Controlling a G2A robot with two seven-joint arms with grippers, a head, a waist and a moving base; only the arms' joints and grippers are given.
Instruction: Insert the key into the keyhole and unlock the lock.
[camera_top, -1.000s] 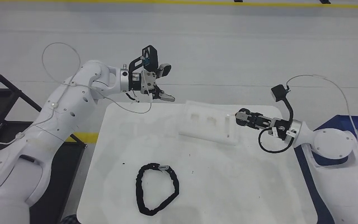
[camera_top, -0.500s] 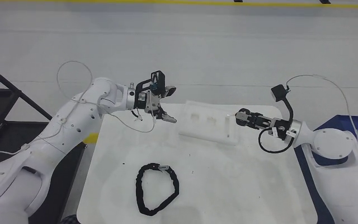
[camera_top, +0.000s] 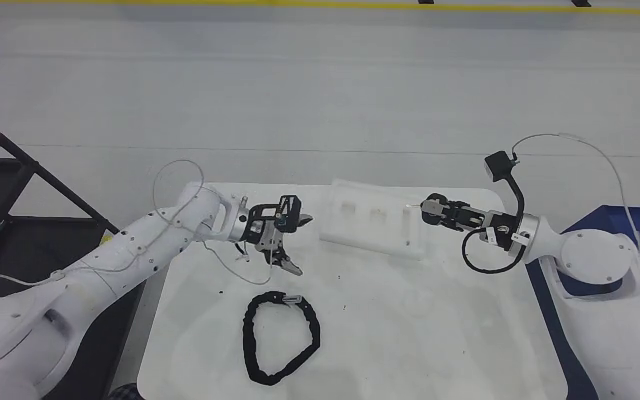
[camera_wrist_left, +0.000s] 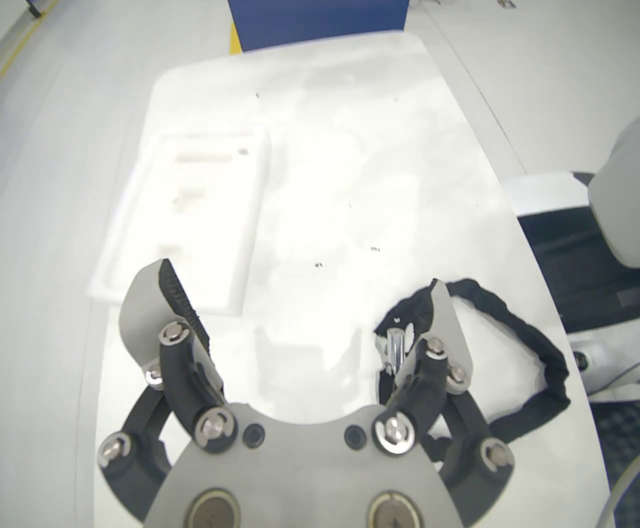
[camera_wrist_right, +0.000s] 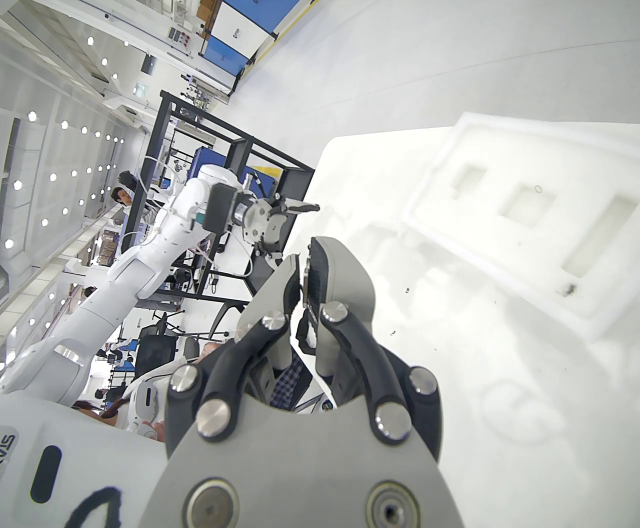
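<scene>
While hanging over the table (camera_top: 200, 330) left of centre in the top view, holds the left tool (camera_top: 297, 243) spread wide, its fingers (camera_wrist_left: 145, 300) well apart. Just below it in that frame, toward the lower centre-left, has the black chain lock (camera_top: 249, 335) lying flat on the table in a closed loop, with the metal lock cylinder (camera_top: 293, 298) at the loop's upper right, nearest the tool yet apart from it. In the left wrist view, shows that cylinder just behind one finger, with the sleeved chain curving away beyond it. Above centre in the top view, has a white foam tray (camera_top: 375, 228) lying flat near the table's far edge, with shallow rectangular recesses in its face. At centre right, holds the right tool (camera_top: 430, 208) at the tray's right end, pads pressed nearly together on a thin bright sliver, seemingly the key (camera_top: 411, 204), jutting toward the tray and too small to make out further. In the right wrist view, shows the left arm's tool farther off, beyond the closed fingertips
</scene>
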